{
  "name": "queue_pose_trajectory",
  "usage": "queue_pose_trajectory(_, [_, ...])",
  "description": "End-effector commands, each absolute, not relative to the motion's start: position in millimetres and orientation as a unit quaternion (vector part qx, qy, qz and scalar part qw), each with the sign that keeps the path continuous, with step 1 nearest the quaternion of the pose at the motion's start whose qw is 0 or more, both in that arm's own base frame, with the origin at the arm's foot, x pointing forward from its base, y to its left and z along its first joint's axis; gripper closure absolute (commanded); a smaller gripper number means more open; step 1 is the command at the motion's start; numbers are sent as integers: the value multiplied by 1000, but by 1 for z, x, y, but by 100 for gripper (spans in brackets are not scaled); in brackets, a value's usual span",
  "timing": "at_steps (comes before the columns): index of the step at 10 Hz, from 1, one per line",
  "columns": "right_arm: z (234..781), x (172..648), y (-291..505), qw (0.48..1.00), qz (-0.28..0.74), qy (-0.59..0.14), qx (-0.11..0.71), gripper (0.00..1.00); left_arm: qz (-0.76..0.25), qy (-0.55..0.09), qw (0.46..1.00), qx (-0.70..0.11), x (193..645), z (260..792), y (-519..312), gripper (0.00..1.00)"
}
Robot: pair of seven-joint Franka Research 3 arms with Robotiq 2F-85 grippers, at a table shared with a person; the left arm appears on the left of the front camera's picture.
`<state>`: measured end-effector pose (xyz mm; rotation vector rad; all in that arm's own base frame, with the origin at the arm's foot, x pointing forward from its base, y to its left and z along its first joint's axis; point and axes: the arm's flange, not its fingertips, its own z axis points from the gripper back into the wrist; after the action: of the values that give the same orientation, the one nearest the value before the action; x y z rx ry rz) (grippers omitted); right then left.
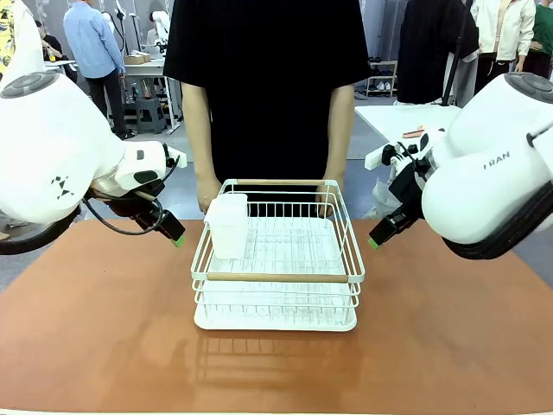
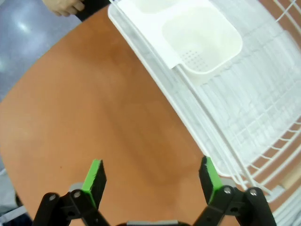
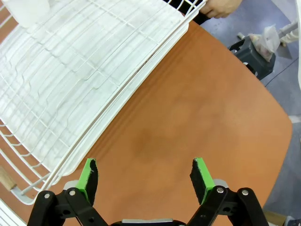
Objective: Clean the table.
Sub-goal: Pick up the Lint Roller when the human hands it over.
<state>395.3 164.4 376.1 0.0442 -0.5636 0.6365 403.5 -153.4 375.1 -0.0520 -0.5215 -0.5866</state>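
The table (image 1: 104, 337) has a reddish-brown top with a white wire dish rack (image 1: 278, 259) standing at its middle. A white plastic cup holder (image 1: 227, 225) hangs inside the rack's left far corner. My left gripper (image 2: 153, 175) hovers open over bare table (image 2: 108, 103) to the left of the rack (image 2: 244, 108). My right gripper (image 3: 143, 176) hovers open over bare table (image 3: 197, 108) to the right of the rack (image 3: 80, 80). Nothing sits between either pair of fingers. In the front view the left gripper (image 1: 173, 235) and right gripper (image 1: 378, 238) flank the rack.
A person in a black shirt stands at the far side, both hands (image 1: 207, 194) hanging down beyond the table's edge. A white-topped table (image 1: 406, 117) stands behind on the right. Wide bare tabletop lies in front of the rack and on both sides.
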Motion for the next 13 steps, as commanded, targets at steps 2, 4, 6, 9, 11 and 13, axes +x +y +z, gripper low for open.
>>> queue_pose_trajectory(2, [438,386,125,927,270,-215,144,0,-202,-138,956,-160,411,435,-130,0])
queue_pose_trajectory(4, [459,386,84,927,232,-189,226,0,-172,-137,947,-236,405,465,-88,0])
queue_pose_trajectory(6, [473,382,37,913,194,-159,321,0,-136,-133,924,-331,397,477,-32,0])
queue_pose_trajectory(9, [479,375,-52,881,98,-144,441,0,-88,-148,864,-473,379,484,71,0])
queue_pose_trajectory(11, [476,362,-108,851,67,-150,499,0,-55,-165,835,-522,367,481,131,0])
queue_pose_trajectory(13, [475,348,-162,827,21,-176,533,0,-54,-167,812,-556,356,473,196,0])
